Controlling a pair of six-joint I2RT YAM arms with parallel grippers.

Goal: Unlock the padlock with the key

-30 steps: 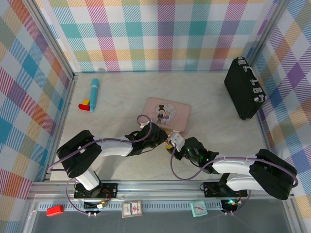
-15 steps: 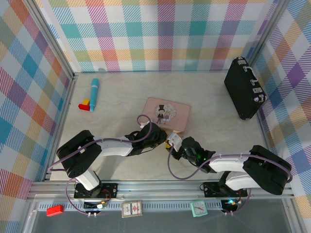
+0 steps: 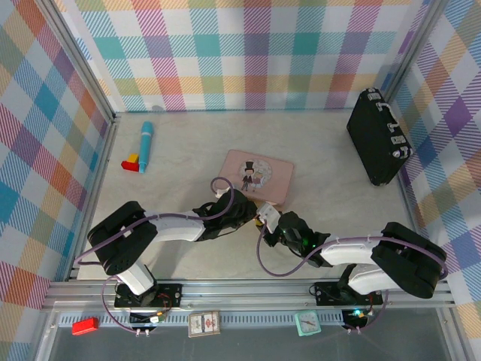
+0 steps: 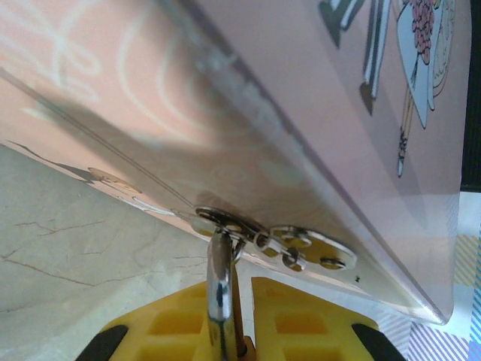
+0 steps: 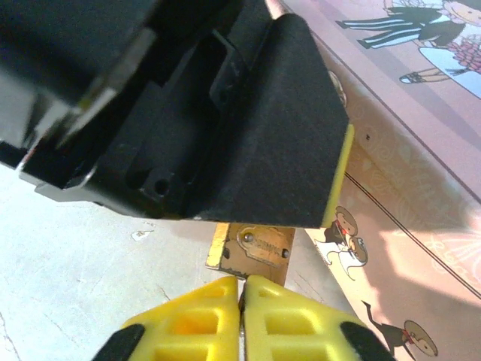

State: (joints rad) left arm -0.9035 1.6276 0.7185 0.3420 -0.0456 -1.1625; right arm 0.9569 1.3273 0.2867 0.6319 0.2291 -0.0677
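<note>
A pale marbled worktop [image 3: 331, 173] sits inside plaid walls, with a black case [image 3: 376, 139] at its far right corner and a blue marker [image 3: 146, 141] near the far left. A pink tin [image 3: 259, 174] lies around the middle, and both arms meet at its near edge. There the left gripper [image 4: 239, 297] is clamped on the padlock [image 5: 252, 250], whose shackle [image 4: 219, 278] threads through the tin's hasp [image 4: 293, 252]. The right gripper [image 5: 242, 289] has its yellow fingers [image 5: 195, 316] pressed together just below the brass body. Whether the key lies between them cannot be told.
</note>
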